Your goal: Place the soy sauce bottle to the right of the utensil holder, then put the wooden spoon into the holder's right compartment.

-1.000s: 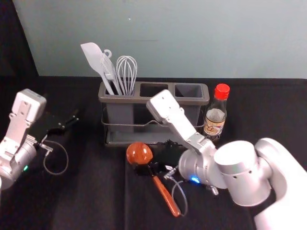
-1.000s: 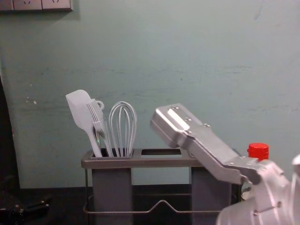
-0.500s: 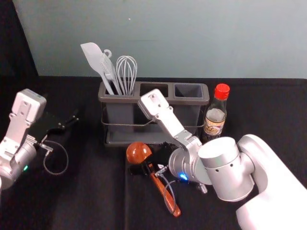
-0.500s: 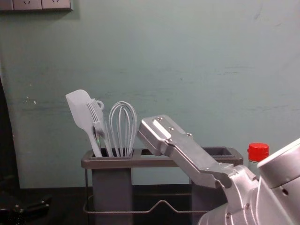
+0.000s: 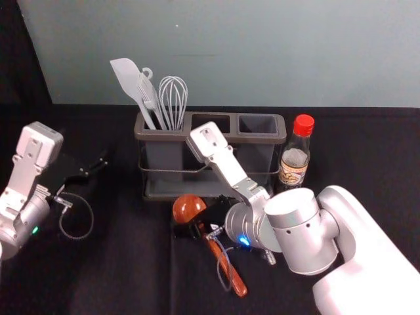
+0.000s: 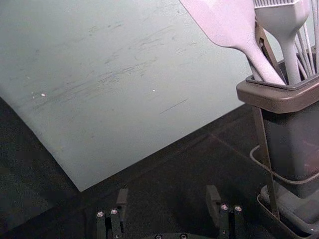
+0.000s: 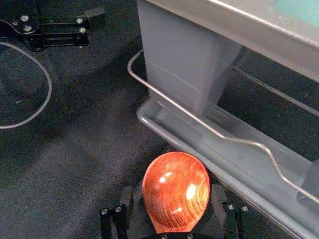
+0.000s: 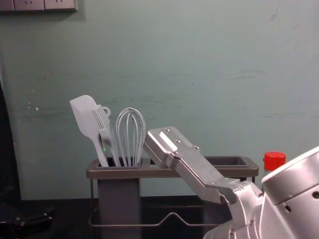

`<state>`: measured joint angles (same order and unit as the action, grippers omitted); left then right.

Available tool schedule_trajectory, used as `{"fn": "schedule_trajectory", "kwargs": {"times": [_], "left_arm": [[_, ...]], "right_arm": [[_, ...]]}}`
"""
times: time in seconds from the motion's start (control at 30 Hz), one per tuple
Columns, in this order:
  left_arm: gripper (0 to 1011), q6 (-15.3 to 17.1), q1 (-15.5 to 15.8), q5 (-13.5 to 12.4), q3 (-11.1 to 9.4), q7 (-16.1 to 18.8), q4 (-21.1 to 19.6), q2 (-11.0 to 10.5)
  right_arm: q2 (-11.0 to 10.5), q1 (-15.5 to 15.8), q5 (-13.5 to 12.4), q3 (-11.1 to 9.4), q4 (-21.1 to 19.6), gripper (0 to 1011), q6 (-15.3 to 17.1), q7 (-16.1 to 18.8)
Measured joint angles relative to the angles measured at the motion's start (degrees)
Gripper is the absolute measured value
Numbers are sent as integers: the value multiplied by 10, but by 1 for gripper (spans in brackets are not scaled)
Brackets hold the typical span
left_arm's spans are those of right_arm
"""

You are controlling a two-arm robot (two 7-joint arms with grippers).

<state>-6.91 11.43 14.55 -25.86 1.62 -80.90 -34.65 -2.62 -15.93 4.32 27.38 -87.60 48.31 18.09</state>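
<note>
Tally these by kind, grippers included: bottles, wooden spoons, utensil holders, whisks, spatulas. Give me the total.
Bottles: 1, the soy sauce bottle
Wooden spoons: 1, the wooden spoon
Utensil holders: 1, the utensil holder
Whisks: 1, the whisk
Spatulas: 1, the spatula
Grippers: 2, the left gripper and the right gripper
Total: 7

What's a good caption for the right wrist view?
Right gripper, fingers open on either side of the wooden spoon, beside the utensil holder.

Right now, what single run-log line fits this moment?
Right gripper: open at wooden spoon | soy sauce bottle: standing right of utensil holder | left gripper: open, left of holder
</note>
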Motion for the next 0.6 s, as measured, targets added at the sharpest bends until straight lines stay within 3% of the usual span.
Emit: {"fn": "schedule_trajectory", "kwargs": {"times": [0.6], "left_arm": [[1000,0,0,0,0,0,0,0]], "right_arm": [[28,3,14,-22,19,1002,0,3]]}}
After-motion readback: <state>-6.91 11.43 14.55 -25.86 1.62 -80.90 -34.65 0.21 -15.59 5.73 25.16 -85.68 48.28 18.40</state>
